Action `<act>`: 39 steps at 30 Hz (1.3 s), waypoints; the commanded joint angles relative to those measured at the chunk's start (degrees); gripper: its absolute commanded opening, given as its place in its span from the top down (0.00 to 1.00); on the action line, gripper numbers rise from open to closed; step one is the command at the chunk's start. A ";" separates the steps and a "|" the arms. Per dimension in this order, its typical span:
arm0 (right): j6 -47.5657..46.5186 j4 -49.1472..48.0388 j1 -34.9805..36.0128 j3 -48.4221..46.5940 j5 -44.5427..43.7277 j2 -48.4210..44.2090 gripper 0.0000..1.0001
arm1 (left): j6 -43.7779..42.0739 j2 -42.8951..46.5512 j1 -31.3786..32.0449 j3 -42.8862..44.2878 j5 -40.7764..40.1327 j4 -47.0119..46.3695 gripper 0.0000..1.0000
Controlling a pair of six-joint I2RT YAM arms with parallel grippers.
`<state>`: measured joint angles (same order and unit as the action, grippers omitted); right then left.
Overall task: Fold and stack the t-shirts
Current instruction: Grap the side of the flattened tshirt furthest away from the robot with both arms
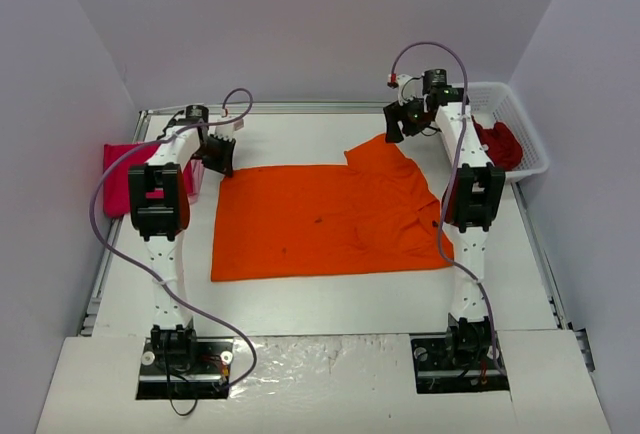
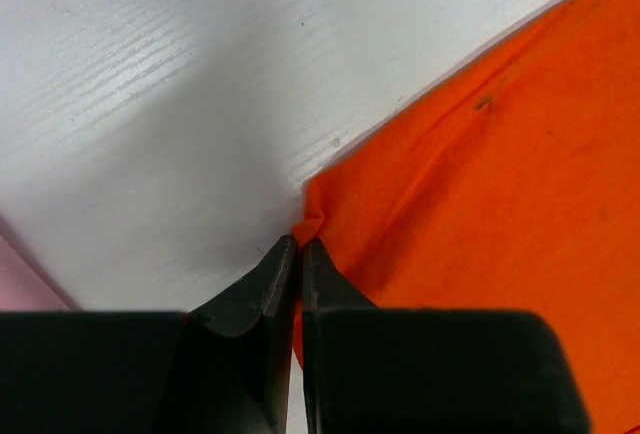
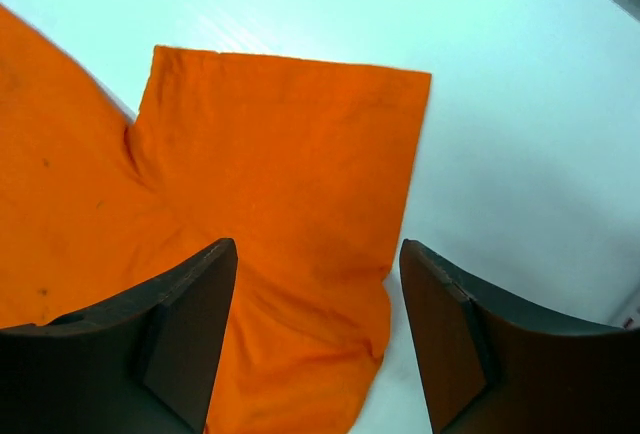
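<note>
A bright orange t-shirt (image 1: pixel 320 219) lies spread flat in the middle of the table. My left gripper (image 1: pixel 220 159) is at the shirt's far left corner, shut on that corner of orange cloth (image 2: pixel 312 216). Over the shirt's far right sleeve (image 3: pixel 290 154) hangs my right gripper (image 3: pixel 318 254), open and holding nothing, above the cloth. A magenta-pink t-shirt (image 1: pixel 120 176) lies at the left edge, partly behind the left arm. A dark red t-shirt (image 1: pixel 500 144) sits in the basket.
A white lattice basket (image 1: pixel 520 119) stands at the far right. A strip of pale pink (image 2: pixel 25 269) shows at the left of the left wrist view. Walls close in the table on three sides.
</note>
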<state>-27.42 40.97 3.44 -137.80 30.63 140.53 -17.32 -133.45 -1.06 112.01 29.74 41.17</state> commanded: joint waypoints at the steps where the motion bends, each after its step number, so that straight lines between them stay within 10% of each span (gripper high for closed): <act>1: 3.51 -4.92 -1.51 -1.25 6.46 2.64 0.37 | 0.27 3.10 0.44 -1.70 -2.40 2.87 0.98; 15: 10.01 -18.55 -3.18 -4.05 10.76 11.16 0.27 | -0.96 6.18 0.44 -3.55 -5.65 2.16 0.98; 39: 12.30 -18.82 -3.18 -7.40 16.21 18.11 0.50 | -0.70 3.63 0.44 -3.37 -5.13 1.55 0.98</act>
<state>-15.59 21.30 0.40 -144.00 44.23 157.42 -17.56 -130.65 -0.71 108.09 25.58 41.30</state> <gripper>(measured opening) 0.516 0.035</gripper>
